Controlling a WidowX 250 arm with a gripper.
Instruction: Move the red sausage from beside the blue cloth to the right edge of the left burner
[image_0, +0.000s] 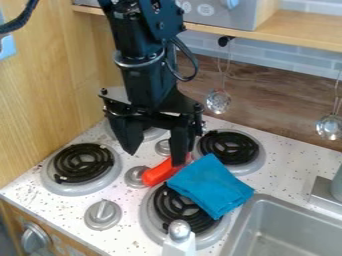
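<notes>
PASSAGE: above leftmost burner (65, 162) | OBSTACLES: red object (160, 172), blue cloth (210, 185), silver-topped post (179, 246), overhead shelf (304, 31)

surface: white stovetop (60, 196) with dark speckles, set against a wood panel (40, 110). on it: round burners, black coils in grey pans; one (82, 164) nearest the panel, one (229, 148) toward the back wall, one (172, 206) partly under a folded blue cloth (212, 184). orange-red object (159, 172) lies beside the cloth, its far end by the cloth's edge. round grey knobs (102, 215) between and beside burners. metal sink (242, 227) inset alongside.
</notes>
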